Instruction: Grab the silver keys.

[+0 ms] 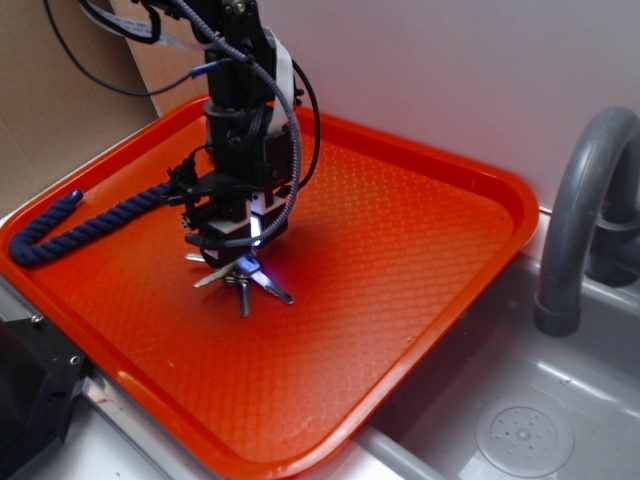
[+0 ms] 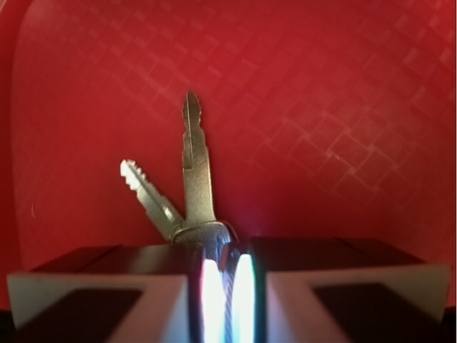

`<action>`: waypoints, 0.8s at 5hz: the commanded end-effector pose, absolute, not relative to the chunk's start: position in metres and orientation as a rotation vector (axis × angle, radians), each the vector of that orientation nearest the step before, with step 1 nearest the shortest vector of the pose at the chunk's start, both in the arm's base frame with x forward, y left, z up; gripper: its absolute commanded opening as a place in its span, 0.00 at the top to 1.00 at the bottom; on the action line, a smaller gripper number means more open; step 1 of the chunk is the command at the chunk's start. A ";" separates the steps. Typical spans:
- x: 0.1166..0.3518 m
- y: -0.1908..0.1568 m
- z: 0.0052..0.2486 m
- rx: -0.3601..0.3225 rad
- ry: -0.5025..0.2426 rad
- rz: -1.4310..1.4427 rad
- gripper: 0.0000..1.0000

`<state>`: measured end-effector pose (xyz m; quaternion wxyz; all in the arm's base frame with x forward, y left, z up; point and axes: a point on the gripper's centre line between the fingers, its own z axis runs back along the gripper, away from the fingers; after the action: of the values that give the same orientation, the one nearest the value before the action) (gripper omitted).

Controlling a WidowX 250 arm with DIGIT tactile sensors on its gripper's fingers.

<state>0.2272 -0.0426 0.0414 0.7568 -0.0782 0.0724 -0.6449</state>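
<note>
Two pale, blocky fingers of the black robot tool fill the bottom of the wrist view. They are squeezed nearly together, with just a thin bright gap between them. Pinched in that gap is the top end of the shiny silver metal keys. So the tool is closed on the keys.

From the wrist view, two key blades poke out past the fingers. One points straight away and one leans to the left. From the outside view, the keys fan out just under the tool, over the middle of the bumpy orange plastic tray. I cannot tell if their tips touch the tray or hang just above it.

A long dark blue twisted rope lies along the tray's left edge, well apart from the keys. A grey sink with a curved grey tap sits to the right of the tray.

What could go wrong? The fingers seem to hold only a small bit of the bunch. Metal is slippery, so the keys might slide out if the arm lifts fast or jerks. The loose keys can swing too, and that could tug the bunch free.
</note>
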 end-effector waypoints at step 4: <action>0.195 0.010 0.223 0.058 -0.125 -0.630 1.00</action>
<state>0.1996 0.0269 0.2141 0.9537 0.0175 -0.0409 -0.2973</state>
